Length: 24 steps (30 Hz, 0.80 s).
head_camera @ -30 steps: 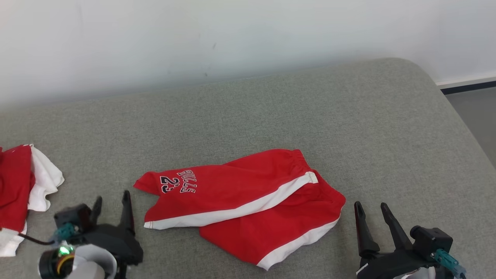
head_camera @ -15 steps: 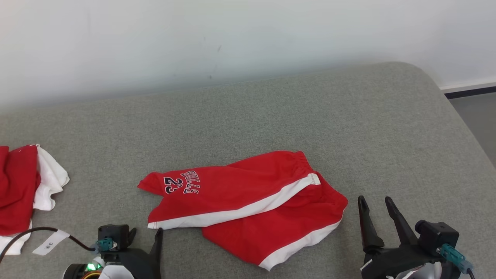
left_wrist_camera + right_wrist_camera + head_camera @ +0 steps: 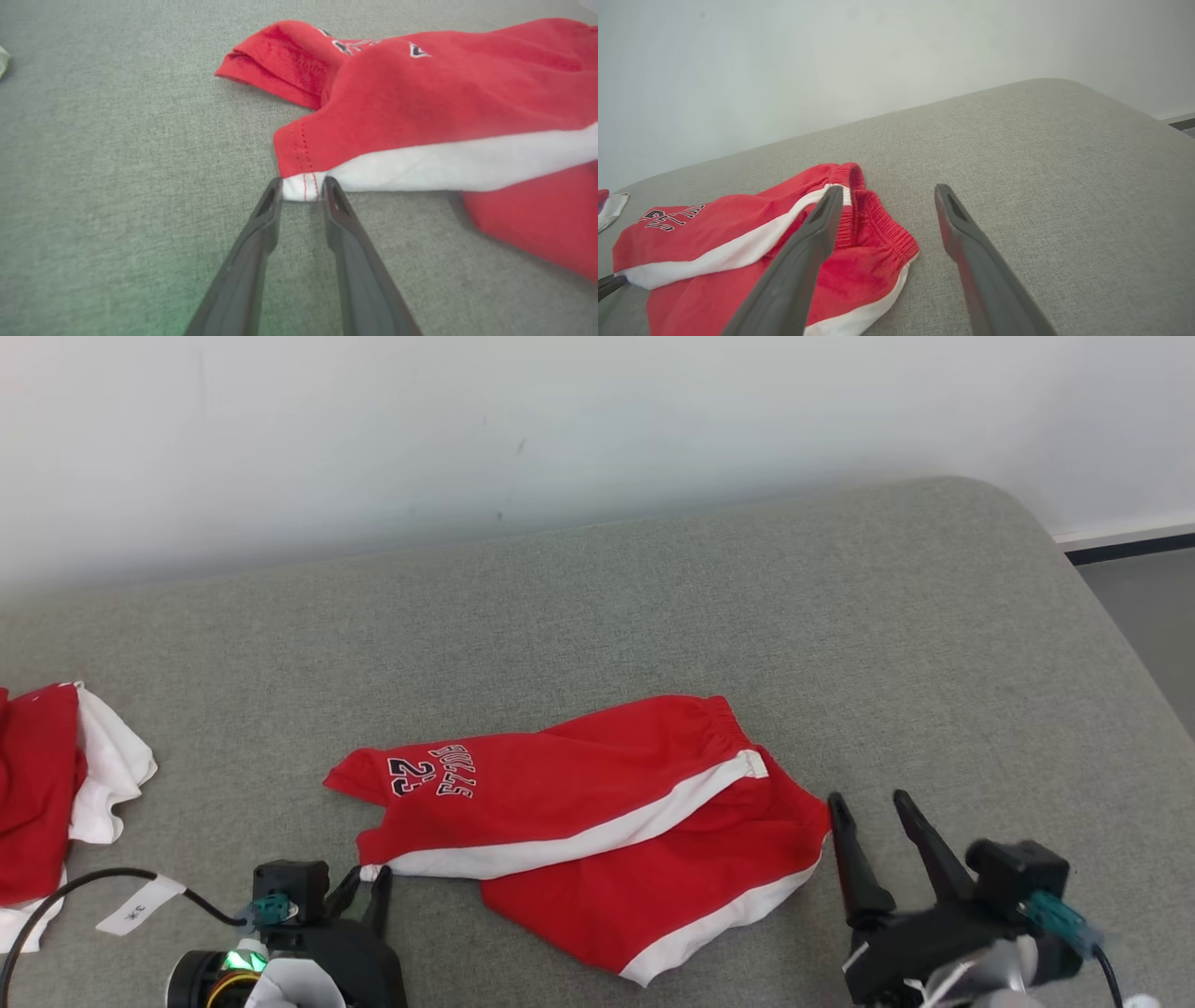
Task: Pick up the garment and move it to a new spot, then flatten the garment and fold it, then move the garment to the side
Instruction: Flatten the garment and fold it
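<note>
Head view: your left gripper (image 3: 367, 875) stands narrow against the shorts (image 3: 579, 803), and your right gripper (image 3: 868, 800) is wide just beside them.

Left wrist view: just the hem corner (image 3: 302, 189) sits between the fingers (image 3: 266, 210). You can't tell if it's clamped, so it may slip when lifted.

Right wrist view: the waistband (image 3: 878, 224) lies by the left finger, unheld.

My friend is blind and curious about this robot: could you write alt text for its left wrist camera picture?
The left gripper rises from the bottom edge, its two dark fingers flanking the white hem corner of red shorts, one on each side. The shorts lie rumpled on a grey cloth-covered table.
</note>
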{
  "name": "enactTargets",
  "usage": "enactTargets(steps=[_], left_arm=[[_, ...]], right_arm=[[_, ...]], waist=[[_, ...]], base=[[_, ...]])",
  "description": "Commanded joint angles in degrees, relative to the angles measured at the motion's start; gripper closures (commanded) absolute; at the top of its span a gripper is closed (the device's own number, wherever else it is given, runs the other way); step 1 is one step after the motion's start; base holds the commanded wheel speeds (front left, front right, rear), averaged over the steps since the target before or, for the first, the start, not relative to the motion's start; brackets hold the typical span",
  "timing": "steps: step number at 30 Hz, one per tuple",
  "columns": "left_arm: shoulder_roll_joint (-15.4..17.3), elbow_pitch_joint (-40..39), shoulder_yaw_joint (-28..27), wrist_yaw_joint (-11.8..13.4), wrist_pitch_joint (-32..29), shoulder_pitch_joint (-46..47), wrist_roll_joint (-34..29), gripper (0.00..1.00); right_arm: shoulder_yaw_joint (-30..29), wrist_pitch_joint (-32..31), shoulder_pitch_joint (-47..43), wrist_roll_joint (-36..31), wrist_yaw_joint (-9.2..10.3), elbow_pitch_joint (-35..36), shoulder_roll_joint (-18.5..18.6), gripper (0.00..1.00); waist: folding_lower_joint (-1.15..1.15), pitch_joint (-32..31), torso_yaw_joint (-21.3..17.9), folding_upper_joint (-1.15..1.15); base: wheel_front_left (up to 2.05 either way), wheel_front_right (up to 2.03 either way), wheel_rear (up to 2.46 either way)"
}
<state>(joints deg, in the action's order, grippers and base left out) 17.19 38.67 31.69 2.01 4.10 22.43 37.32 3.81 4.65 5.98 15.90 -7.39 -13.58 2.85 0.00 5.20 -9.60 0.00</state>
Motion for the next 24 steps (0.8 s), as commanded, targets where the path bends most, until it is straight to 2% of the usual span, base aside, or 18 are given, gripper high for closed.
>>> enactTargets(steps=[1,2,3,10,15,20,21,22,24], left_arm=[[-0.1,0.4,0.2,-0.2,0.2,0.4,-0.6,0.60],[-0.1,0.5,0.2,-0.2,0.3,0.8,-0.6,0.71],[-0.2,0.7,0.2,-0.2,0.4,1.2,-0.6,1.00],[-0.4,1.2,0.5,0.4,0.3,2.6,-0.8,1.00],[-0.8,0.6,0.9,0.2,0.1,3.3,-0.7,1.00],[-1.3,0.3,1.5,-0.1,0.1,3.6,-0.6,1.00],[-1.3,0.2,1.6,-0.2,0.1,3.7,-0.6,1.00],[-1.3,0.2,1.7,-0.2,0.2,3.7,-0.6,1.00],[-1.4,0.1,1.8,-0.1,0.1,3.9,-0.5,1.00]], right_arm=[[0.4,-0.8,0.9,-0.8,-0.20,0.2,0.1,0.00],[0.7,-1.8,1.5,-1.0,-0.20,0.2,0.1,0.00],[1.1,-3.0,2.2,-1.2,-0.20,0.2,0.1,0.00],[3.1,-16.2,8.5,-3.0,-0.20,-1.4,0.0,0.00],[3.8,-24.8,13.4,-3.4,-0.20,-4.4,0.1,0.00],[2.2,-27.8,15.5,-4.0,-0.20,-6.9,0.1,0.00],[1.9,-28.3,15.7,-4.0,-0.20,-7.2,0.1,0.16],[1.8,-28.8,15.8,-3.7,-0.20,-7.5,0.1,0.23],[1.8,-29.7,15.8,-3.0,-0.20,-7.9,0.1,0.25]], waist=[[0.00,0.1,0.0,0.00],[0.00,0.2,-0.1,0.00],[0.00,0.4,-0.1,0.00],[0.00,1.7,0.8,0.00],[0.00,2.8,2.9,0.00],[0.00,3.2,4.3,0.00],[0.00,3.2,4.5,0.00],[0.00,3.2,4.6,0.00],[0.00,3.2,4.8,0.00]], base=[[0.00,0.00,0.00],[0.00,0.00,0.00],[0.00,0.00,0.00],[0.00,0.00,0.00],[0.00,0.00,0.00],[0.00,0.00,0.00],[0.00,0.00,0.00],[0.00,0.00,0.00],[0.00,0.00,0.00]])
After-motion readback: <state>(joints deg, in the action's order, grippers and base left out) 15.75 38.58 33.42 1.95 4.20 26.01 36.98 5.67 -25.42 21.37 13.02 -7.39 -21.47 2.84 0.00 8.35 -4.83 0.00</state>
